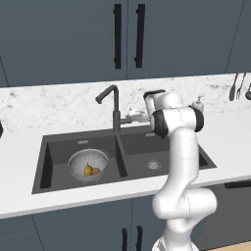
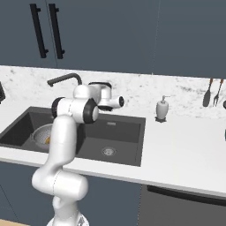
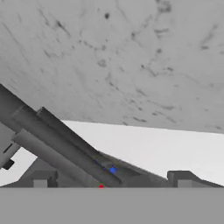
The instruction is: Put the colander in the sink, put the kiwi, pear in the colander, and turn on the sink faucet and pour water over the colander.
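Gripper is spread wide around the sink faucet lever, gripping nothing. Below-left of it, the colander (in the left sink basin) contains the pear.

The tall dark grey metal faucet stands behind the divider of the dark grey double-basin sink, its bent spout reaching over the left basin. The round silver-grey perforated colander takes up the middle of that basin. The right basin lies open down to its drain. The two-finger gripper sits just beside the faucet's post. A white soap dispenser stands behind the sink's right corner.
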{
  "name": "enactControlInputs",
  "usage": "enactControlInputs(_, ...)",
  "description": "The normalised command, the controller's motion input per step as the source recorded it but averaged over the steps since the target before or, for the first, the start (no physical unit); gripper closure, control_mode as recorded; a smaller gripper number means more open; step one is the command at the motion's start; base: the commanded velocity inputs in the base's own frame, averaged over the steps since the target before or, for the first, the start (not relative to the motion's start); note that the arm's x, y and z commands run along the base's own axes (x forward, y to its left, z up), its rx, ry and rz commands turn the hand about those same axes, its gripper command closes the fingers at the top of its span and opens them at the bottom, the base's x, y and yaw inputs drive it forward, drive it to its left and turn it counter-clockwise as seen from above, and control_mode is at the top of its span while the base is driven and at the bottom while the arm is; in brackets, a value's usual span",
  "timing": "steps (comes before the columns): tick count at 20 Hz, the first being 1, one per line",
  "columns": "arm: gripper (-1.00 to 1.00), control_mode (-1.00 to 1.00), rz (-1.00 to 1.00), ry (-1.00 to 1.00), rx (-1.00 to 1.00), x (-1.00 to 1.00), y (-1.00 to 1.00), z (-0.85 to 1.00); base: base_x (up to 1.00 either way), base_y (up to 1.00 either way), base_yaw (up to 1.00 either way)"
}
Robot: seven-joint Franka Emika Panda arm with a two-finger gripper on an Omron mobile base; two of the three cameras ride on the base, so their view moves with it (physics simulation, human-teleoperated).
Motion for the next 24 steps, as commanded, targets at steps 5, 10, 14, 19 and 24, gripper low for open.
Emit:
enactControlInputs(5, -1.0, -1.0, 0.0, 0.0, 0.0, 0.47, 0.0, -0.06, 0.0, 0.0, 0.0)
enactControlInputs(10, -1.0, -1.0, 0.0, 0.0, 0.0, 0.29, 0.0, -0.08, 0.0, 0.0, 0.0)
enactControlInputs(14, -1.0, -1.0, -0.03, 0.0, 0.0, 0.27, 0.0, -0.1, 0.0, 0.0, 0.0)
enactControlInputs(19, -1.0, -1.0, -0.06, 0.0, -0.02, 0.23, 0.01, -0.12, 0.0, 0.0, 0.0)
enactControlInputs(24, 1.0, -1.0, -0.07, 0.0, -0.04, 0.07, 0.0, -0.09, 0.0, 0.0, 0.0)
